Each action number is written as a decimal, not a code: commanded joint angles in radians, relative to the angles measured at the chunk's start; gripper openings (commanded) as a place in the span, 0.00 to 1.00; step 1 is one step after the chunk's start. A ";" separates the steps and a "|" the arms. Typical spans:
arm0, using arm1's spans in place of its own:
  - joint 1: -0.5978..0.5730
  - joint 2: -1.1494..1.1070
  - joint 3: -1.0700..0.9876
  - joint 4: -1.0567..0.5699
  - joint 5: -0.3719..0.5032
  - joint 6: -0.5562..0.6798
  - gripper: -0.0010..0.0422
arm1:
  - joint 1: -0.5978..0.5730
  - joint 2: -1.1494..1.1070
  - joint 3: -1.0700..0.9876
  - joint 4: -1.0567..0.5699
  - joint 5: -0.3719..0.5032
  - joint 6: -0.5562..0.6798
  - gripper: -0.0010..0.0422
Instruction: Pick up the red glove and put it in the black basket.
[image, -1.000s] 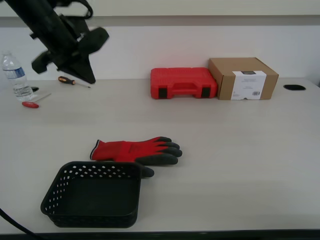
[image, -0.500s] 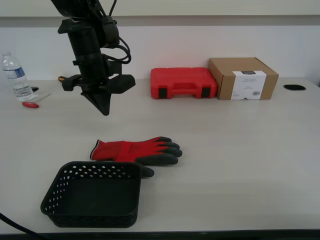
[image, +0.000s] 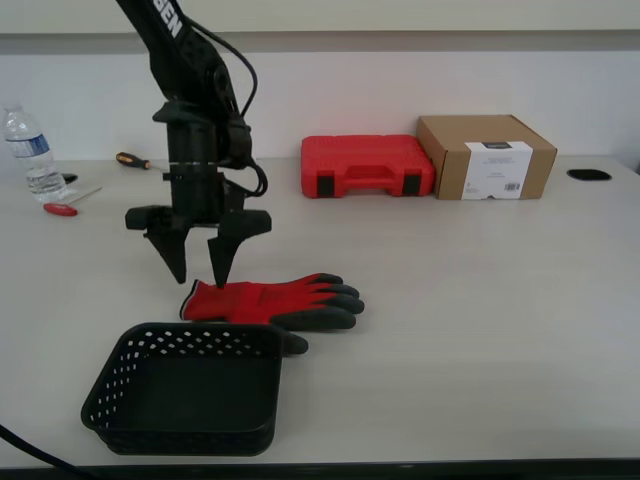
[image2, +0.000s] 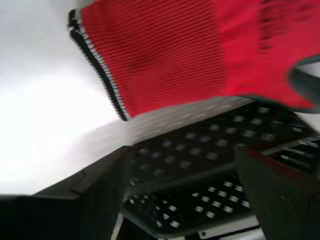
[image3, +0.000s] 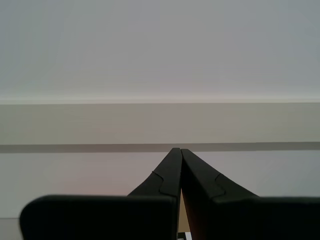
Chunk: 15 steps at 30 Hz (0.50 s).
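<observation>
The red glove (image: 265, 300) lies flat on the pale table, its dark fingers pointing toward the exterior view's right. Its thumb touches the far rim of the black basket (image: 200, 332), which sits just in front of it. My first gripper (image: 198, 280) points straight down, open, its fingertips just above the glove's cuff end. In the first wrist view the red cuff (image2: 170, 55) fills the picture, the basket's perforated wall (image2: 200, 160) lies beside it, and a dark finger (image2: 280, 195) frames each side. My second gripper (image3: 179, 150) is shut on nothing and faces a bare wall.
A red tool case (image: 367, 165) and a cardboard box (image: 487, 156) stand at the back of the table. At the exterior view's left are a water bottle (image: 30, 152) and two screwdrivers (image: 62, 208) (image: 140, 161). A small black oval (image: 588, 175) is at the far right.
My first arm has swung from the exterior view's upper left down and rightward, turned its gripper to point down, and lowered it over the glove's cuff. Glove and basket have not moved.
</observation>
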 joint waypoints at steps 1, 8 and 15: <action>0.001 0.000 0.001 0.002 0.000 0.003 0.02 | 0.003 0.026 0.002 0.013 -0.021 -0.002 0.53; 0.001 0.000 0.001 0.002 0.000 0.003 0.02 | 0.009 0.028 0.007 0.036 0.020 0.026 0.03; 0.001 0.000 0.001 0.003 0.000 0.003 0.02 | 0.023 0.028 0.007 0.046 0.022 0.018 0.24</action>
